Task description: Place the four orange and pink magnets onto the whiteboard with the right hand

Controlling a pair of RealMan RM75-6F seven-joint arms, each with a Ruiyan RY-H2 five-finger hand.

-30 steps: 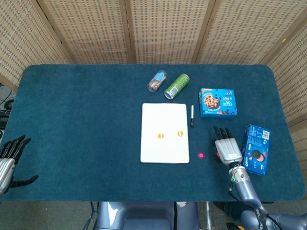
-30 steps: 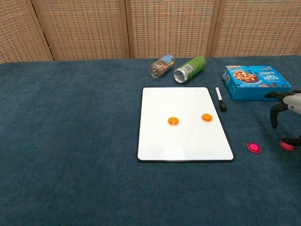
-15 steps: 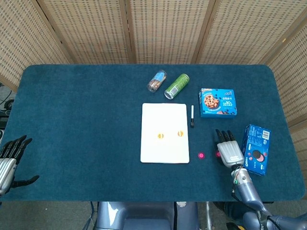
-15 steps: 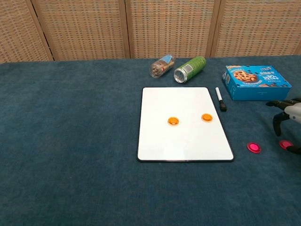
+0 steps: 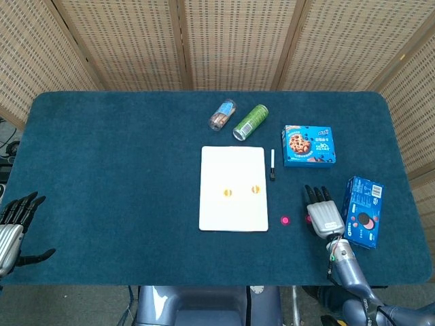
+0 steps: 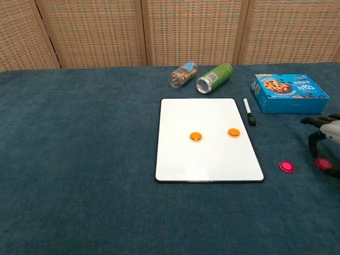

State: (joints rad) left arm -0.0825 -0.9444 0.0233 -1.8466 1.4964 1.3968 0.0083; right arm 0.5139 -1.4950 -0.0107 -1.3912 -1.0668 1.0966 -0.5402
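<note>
Marker lies between whiteboard and cookie box.

Dark blue cloth table. Lying near the far edge, side by side: clear tube of snack sticks with blue label, green can just right of it. Black marker farther right, lying lengthwise. Blue cookie box right of marker. Second blue cookie box near right table edge, closer in. Woven wicker screen panels behind table.
</note>
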